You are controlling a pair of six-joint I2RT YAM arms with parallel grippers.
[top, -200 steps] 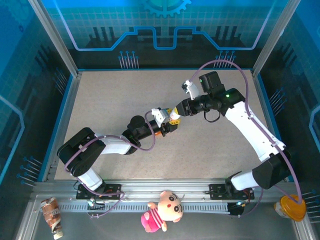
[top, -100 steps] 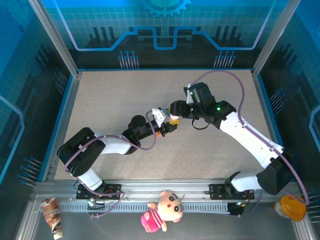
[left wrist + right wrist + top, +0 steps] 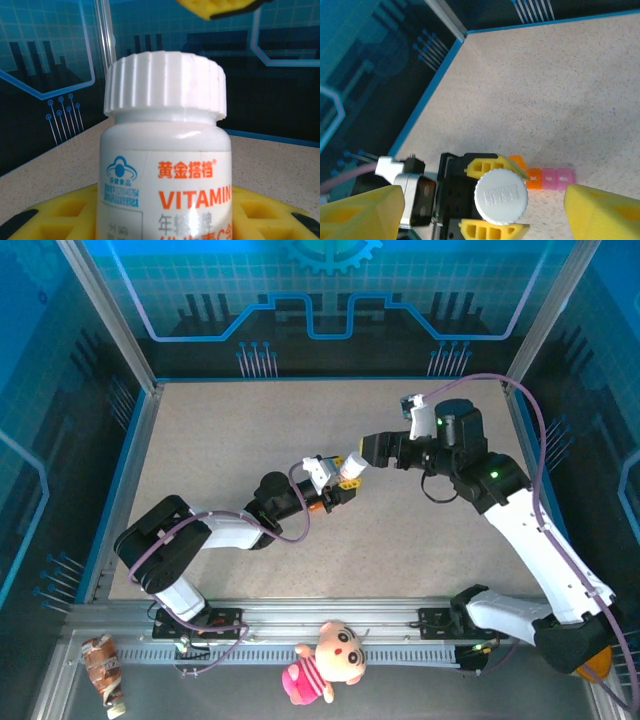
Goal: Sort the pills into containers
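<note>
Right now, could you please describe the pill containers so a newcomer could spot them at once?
On the speckled beige table, find the white-capped bottle clamped in the left arm's yellow fingers. Just beside it lies a short strip of joined little boxes, orange then pink, unlike the round white bottle.

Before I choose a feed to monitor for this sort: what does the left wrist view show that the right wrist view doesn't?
Left wrist: the bottle from the side, with its printed label reading VITAMIN. Right wrist: the containers, an orange-and-pink strip lying on the table beside the left gripper. Both: that white-capped bottle, clamped between yellow fingers.
</note>
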